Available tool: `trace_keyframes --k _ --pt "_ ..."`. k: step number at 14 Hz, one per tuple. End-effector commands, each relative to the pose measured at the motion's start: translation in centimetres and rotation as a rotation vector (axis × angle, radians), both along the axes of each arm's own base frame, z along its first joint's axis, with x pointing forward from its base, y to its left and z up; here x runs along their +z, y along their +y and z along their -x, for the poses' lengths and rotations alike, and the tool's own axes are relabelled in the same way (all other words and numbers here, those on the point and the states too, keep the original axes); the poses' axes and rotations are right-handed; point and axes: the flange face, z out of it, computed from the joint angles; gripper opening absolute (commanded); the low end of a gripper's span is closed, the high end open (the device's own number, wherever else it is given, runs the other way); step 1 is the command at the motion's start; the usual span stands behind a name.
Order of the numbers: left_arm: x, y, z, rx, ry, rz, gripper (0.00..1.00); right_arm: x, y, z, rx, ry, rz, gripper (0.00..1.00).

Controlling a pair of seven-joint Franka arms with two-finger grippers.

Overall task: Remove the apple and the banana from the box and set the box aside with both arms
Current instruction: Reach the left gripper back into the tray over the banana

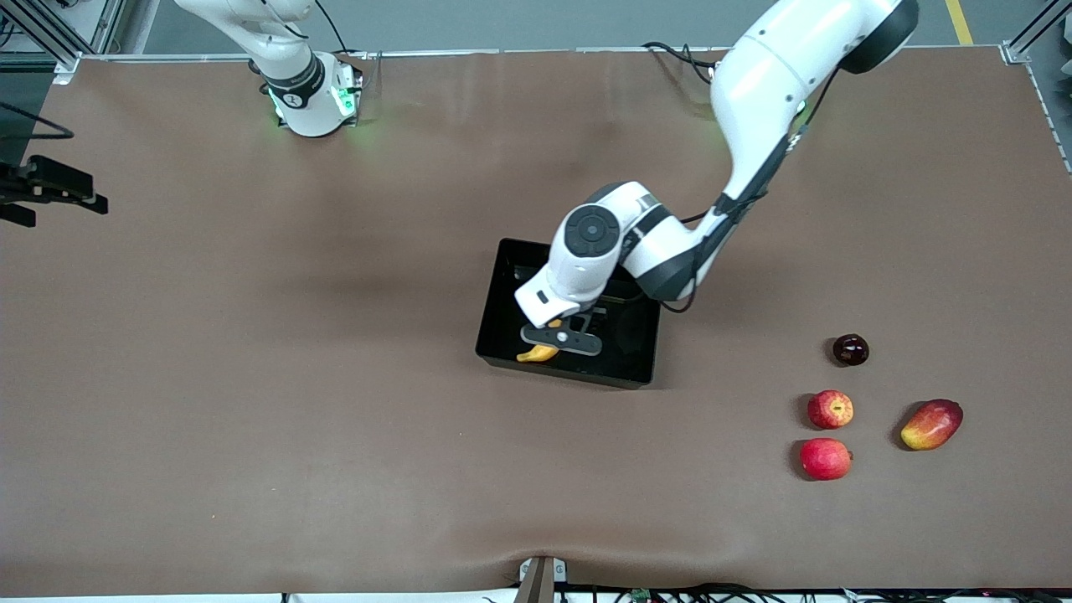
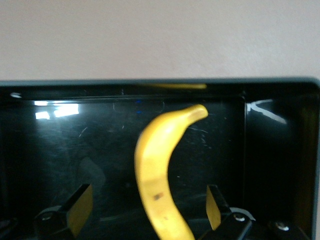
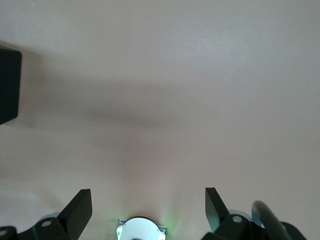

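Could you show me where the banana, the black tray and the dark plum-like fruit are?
banana (image 2: 156,170): left wrist view, mid-body.
black tray (image 1: 501,289): front view, bare floor.
dark plum-like fruit (image 1: 850,349): front view, centre.

The left arm (image 1: 754,126) reaches from its base at the table's top edge down toward the middle of the table, elbow bent and wrist turned downward. Its left gripper (image 1: 559,338) hangs low with its 2 fingers (image 2: 75,209) spread wide and closed on nothing. The right arm (image 1: 289,59) waits upright over its own base, only its lower links in the front view. The right gripper (image 3: 147,210) points straight down from high above the table, its 2 fingers (image 3: 77,210) likewise spread wide apart, and it holds nothing.
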Motion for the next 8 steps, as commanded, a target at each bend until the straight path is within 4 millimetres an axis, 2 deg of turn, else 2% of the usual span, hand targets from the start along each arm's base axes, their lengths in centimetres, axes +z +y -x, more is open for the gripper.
trace_keyframes --k 1,2,4,7,8 --pt "-2.1 -1.1 0.4 0.002 -0.037 -0.003 1.00 -0.7 -1.3 0.0 -0.030 0.021 -0.014 1.00" --pt "-3.2 -1.5 0.8 -0.007 -0.047 -0.019 1.00 -1.4 -1.3 -0.1 -0.033 0.036 -0.017 1.00" --pt "-5.2 -2.2 1.6 0.003 -0.061 -0.036 1.00 -4.1 -0.8 -1.6 -0.023 0.068 -0.025 1.00" --pt "-7.1 -2.6 2.1 0.006 -0.062 -0.021 1.00 -7.9 -0.5 -3.9 -0.017 0.082 -0.029 1.00" --pt "-7.4 -2.7 2.3 -0.005 -0.068 -0.025 0.91 -8.8 -0.4 -4.6 -0.017 0.074 -0.028 1.00"
